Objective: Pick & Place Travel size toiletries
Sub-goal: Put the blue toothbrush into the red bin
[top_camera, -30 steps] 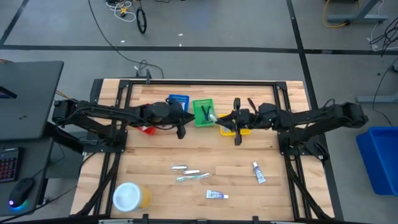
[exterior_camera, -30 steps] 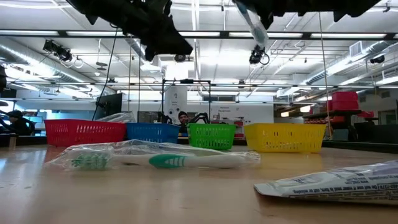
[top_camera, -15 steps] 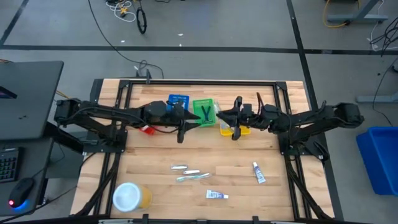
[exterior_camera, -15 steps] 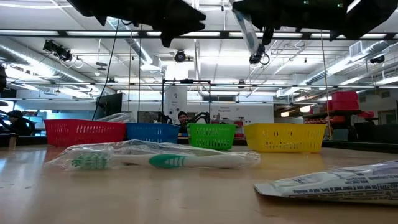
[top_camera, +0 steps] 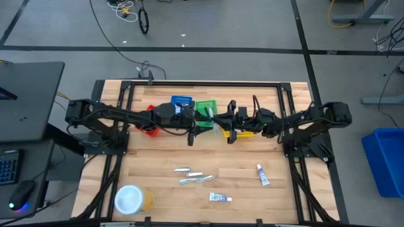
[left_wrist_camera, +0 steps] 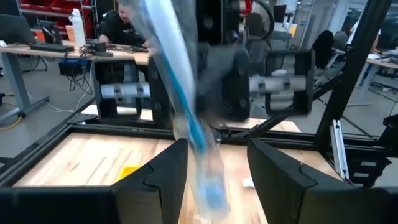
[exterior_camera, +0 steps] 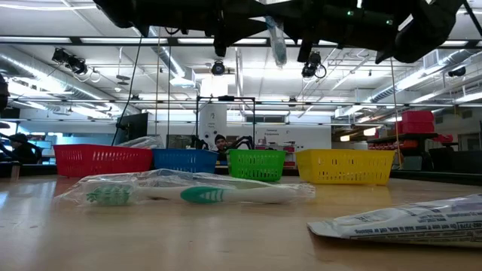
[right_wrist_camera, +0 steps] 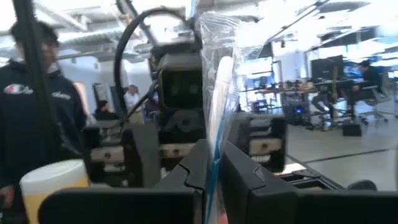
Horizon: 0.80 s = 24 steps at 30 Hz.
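Above the tabletop's centre, our right fingers (right_wrist_camera: 211, 171) clamp a wrapped toothbrush (right_wrist_camera: 217, 87); our left fingers (left_wrist_camera: 217, 171), at nine o'clock of them, stand apart around it.

Both tools meet over green bin (top_camera: 206, 108); toiletries (top_camera: 197, 178) scattered on table (top_camera: 158, 157).

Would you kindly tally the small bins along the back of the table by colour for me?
red bin: 1
blue bin: 1
green bin: 1
yellow bin: 1
Total: 4
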### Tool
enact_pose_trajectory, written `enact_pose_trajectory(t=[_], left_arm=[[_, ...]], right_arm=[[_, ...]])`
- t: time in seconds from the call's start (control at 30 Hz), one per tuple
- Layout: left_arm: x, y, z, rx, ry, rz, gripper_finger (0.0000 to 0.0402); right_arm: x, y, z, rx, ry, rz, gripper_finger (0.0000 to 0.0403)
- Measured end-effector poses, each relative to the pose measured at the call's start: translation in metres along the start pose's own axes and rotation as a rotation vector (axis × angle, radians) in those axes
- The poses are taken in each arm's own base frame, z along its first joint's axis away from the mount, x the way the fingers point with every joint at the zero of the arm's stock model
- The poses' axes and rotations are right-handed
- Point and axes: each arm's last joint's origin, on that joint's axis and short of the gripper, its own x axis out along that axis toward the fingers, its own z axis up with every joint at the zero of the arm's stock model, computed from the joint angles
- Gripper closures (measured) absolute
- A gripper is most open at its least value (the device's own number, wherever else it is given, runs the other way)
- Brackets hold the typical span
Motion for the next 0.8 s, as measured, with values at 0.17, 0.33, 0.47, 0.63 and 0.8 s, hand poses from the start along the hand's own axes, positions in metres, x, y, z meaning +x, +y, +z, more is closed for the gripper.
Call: enact_pose_trajectory(t=[0.17, 0.33, 0.47, 0.63, 0.8], left_arm=[[0.0, 0.002, 0.001, 0.001, -0.006, 0.027, 0.0225], [0.0, 0.005, 0.001, -0.011, -0.003, 0.039, 0.0225], [0.0, 0.003, 0.008, 0.004, -0.066, 0.007, 0.0225], [0.0, 0.002, 0.008, -0.009, -0.066, -0.024, 0.0226], [0.001, 0.003, 0.006, -0.021, -0.069, -0.022, 0.0226]], right_arm=[[0.004, 0.002, 0.001, -0.018, -0.016, 0.052, 0.0373], [0.004, 0.002, 0.005, -0.024, -0.057, 0.054, 0.0373], [0.004, 0.002, 0.004, -0.037, -0.05, 0.056, 0.0373], [0.004, 0.002, 0.005, -0.039, -0.058, 0.054, 0.0373], [0.009, 0.002, 0.009, -0.036, -0.064, 0.053, 0.0373]])
